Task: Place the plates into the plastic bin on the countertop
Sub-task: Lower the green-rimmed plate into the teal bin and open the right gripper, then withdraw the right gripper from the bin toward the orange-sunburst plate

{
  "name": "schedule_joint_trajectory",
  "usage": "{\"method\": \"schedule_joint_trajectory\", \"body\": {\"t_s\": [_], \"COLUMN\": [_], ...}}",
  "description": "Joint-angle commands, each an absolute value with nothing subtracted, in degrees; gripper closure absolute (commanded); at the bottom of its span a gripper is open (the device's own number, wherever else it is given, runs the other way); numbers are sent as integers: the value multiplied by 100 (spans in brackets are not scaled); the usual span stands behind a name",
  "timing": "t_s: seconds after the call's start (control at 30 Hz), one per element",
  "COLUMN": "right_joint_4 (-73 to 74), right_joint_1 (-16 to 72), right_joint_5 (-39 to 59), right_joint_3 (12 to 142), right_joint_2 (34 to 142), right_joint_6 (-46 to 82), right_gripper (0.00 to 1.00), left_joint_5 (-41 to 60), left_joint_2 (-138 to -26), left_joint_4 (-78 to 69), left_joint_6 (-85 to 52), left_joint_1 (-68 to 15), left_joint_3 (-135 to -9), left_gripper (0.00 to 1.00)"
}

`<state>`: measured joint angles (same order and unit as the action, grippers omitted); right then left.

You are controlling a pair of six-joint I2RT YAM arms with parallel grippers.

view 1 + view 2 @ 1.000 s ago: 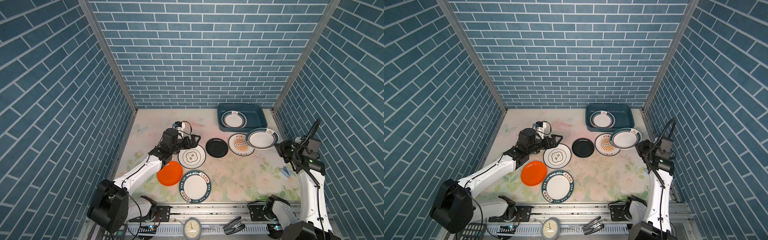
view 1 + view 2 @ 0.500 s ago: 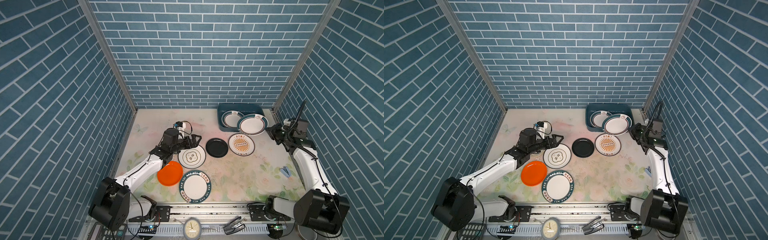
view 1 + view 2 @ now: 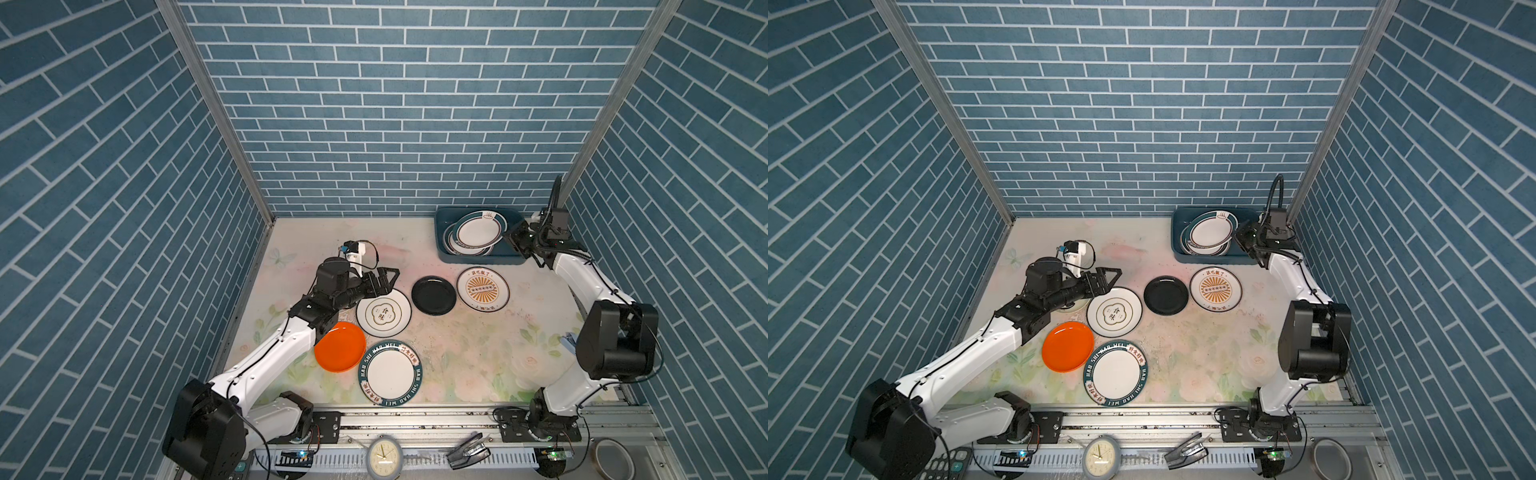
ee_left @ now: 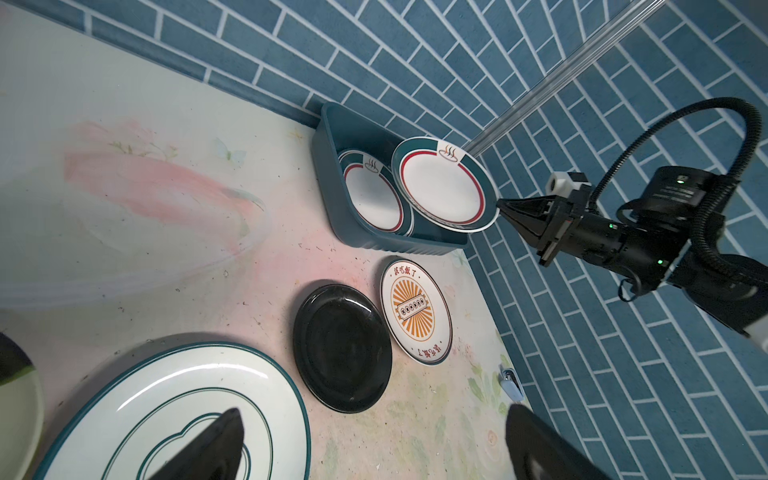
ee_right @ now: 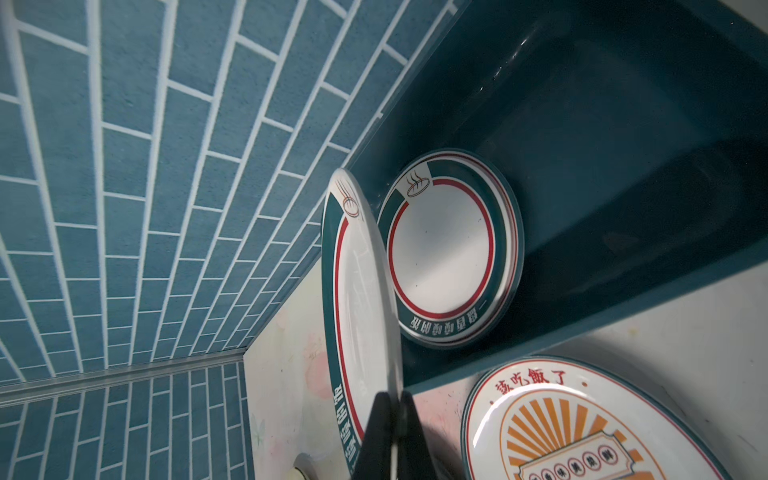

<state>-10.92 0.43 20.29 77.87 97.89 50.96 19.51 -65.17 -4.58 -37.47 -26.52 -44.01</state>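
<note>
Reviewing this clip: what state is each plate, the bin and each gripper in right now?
right gripper: shut on the red-ringed plate's rim
red-ringed plate: held above the plastic bin
plastic bin: upright, matching plate inside
sunburst plate: flat on countertop
black plate: flat on countertop
cloud-motif plate: flat on countertop
orange plate: on countertop
lettered plate: flat on countertop
left gripper: open, empty

Plastic bin [image 3: 478, 260] at rear right of countertop [image 3: 478, 353]; lower plate [image 4: 372, 195] lies in bin, upper plate [image 3: 478, 230] above, partly covering it; front plate [image 3: 482, 289] directly before bin
</note>
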Motion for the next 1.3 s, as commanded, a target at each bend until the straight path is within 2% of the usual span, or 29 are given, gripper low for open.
{"method": "schedule_joint_trajectory", "body": {"t_s": [0.0, 0.3, 0.83, 0.97, 1.07, 1.13, 1.27], "right_joint_4": [-683, -1222, -1310, -1310, -1340, -1413, -1466], "right_joint_1": [92, 343, 557, 576, 572, 583, 588], "right_joint_5": [1768, 1581, 1678, 1692, 1621, 1538, 1308], "right_joint_3": [8190, 9059, 9177, 9099, 9029, 9005, 8869], "right_joint_2": [10140, 11083, 11654, 11655, 11580, 11511, 11242], "right_joint_6": [5018, 4868, 5098, 5098, 5055, 4987, 4881], "right_gripper": [100, 100, 100, 66, 48, 41, 37], "left_joint_5": [1701, 1396, 1223, 1204, 1154, 1134, 1060], "left_joint_2": [-6273, -5807, -5455, -5415, -5383, -5371, -5361], "left_joint_4": [-80, 551, 889, 947, 974, 992, 1154], "left_joint_6": [-3553, -3287, -3214, -3202, -3205, -3189, -3108], "left_joint_1": [-2621, -2628, -2625, -2628, -2622, -2621, -2619], "left_joint_3": [-4367, -4450, -4369, -4343, -4333, -4333, -4393], "left_gripper": [0, 1, 1, 0, 0, 0, 0]}}
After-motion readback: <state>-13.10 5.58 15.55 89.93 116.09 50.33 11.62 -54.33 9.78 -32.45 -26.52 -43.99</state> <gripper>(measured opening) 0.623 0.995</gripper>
